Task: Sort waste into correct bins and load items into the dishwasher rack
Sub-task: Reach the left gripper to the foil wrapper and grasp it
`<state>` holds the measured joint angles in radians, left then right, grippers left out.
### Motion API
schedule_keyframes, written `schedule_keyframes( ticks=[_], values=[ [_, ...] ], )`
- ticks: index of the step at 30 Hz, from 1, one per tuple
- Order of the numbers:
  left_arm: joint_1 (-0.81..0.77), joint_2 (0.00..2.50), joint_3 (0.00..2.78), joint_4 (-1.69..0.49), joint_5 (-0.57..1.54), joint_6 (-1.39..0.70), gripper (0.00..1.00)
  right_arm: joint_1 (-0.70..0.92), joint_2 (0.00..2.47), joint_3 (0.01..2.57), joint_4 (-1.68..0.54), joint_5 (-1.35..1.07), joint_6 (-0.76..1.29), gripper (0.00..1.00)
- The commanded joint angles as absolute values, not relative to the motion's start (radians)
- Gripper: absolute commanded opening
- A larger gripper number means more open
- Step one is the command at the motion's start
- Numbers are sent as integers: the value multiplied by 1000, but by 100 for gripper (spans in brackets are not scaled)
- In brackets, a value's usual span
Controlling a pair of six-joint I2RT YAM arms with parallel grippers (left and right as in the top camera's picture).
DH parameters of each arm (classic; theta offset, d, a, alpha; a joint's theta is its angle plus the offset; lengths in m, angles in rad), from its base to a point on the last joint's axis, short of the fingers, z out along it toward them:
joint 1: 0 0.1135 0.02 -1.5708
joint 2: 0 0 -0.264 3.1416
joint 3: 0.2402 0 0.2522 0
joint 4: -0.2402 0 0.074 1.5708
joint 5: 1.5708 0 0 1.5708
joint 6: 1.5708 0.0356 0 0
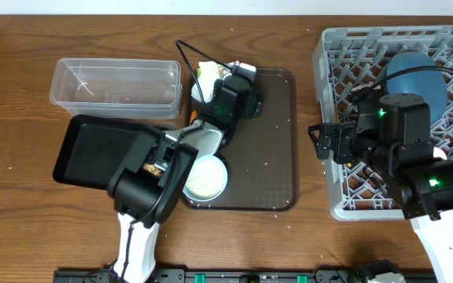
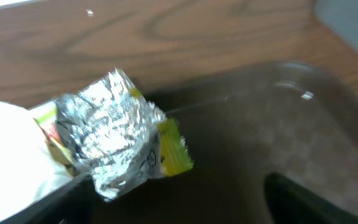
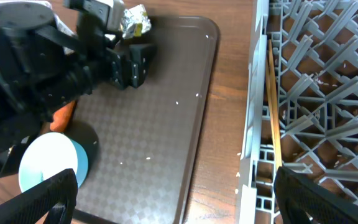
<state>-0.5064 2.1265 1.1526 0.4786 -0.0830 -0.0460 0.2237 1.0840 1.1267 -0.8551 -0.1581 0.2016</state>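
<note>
You look down on a dark brown wooden table (image 1: 22,228) whose strong wavy grain fills nearly the whole overhead view. Along its far edge runs a white strip (image 1: 93,8); wall or floor, you cannot tell. A black rail (image 1: 234,277) lines the near edge. The light is soft and even.

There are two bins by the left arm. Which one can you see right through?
The clear plastic tub, top left in the overhead view: the wood shows through it. The black tray below it is solid and dark.

2 black arms (image 1: 154,182), white bases (image 1: 135,250)
</note>
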Motion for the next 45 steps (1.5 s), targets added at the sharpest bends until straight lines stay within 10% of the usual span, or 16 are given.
schedule_keyframes(
  ticks=[1, 7, 25, 27, 28, 31, 45],
  values=[
    [-496, 2161, 1159, 496, -94, -26, 68, 203, 1089, 1131, -860, -150, 213, 95],
    [-494, 2156, 1159, 507, -94, -27, 7, 203, 1106, 1131, -865, -150, 213, 92],
    [-492, 1570, 1159, -135, 45, -43, 6, 203, 1119, 1131, -878, -149, 213, 92],
    [-484, 1571, 1158, -118, 40, -41, 14, 203, 1119, 1131, -878, -149, 213, 92],
    [-480, 1587, 1155, -89, 41, -38, 41, 203, 1119, 1131, -878, -150, 213, 92],
    [-474, 1666, 1150, 30, 41, -1, 71, 203, 1119, 1131, -879, -150, 213, 92],
    [-475, 2112, 1150, 619, 42, 4, 80, 203, 1119, 1131, -899, -150, 213, 91]
  ],
)
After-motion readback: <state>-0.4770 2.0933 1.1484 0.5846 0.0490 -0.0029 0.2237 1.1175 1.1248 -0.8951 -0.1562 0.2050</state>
